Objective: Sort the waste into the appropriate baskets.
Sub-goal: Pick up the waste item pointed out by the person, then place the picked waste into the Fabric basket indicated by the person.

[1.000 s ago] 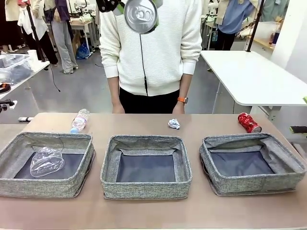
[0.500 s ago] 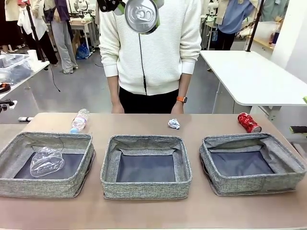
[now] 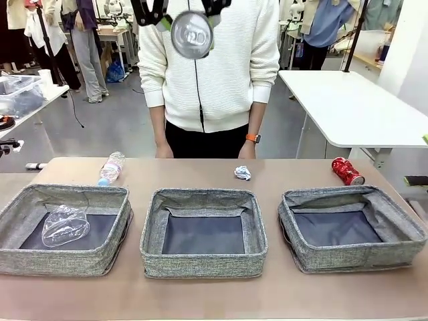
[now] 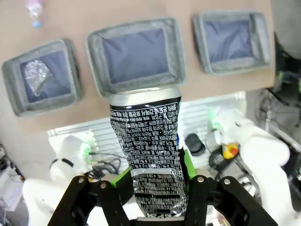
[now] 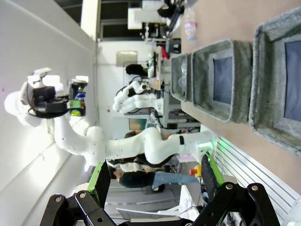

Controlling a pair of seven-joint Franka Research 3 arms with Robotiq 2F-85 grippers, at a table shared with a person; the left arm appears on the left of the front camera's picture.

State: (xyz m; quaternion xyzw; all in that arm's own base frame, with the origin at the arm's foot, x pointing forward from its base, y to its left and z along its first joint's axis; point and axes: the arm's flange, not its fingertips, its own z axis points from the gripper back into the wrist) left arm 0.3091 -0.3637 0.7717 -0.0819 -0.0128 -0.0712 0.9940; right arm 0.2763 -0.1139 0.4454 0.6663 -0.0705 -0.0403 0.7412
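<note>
Left fingers clamp dark can high above middle basket; right fingers spread, empty

Bright, even indoor light; soft shadows inside the baskets; white wall overexposed; wrist views bend toward their edges.

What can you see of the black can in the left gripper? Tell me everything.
The can is black with dense white print and a silver rim, and looks like thin metal. Its body is dented and pinched in toward the gripped end. The left gripper clamps that end and holds the can high in the air, clear of the table. Nothing else touches it. In the front view its round silver end faces the camera.
</note>
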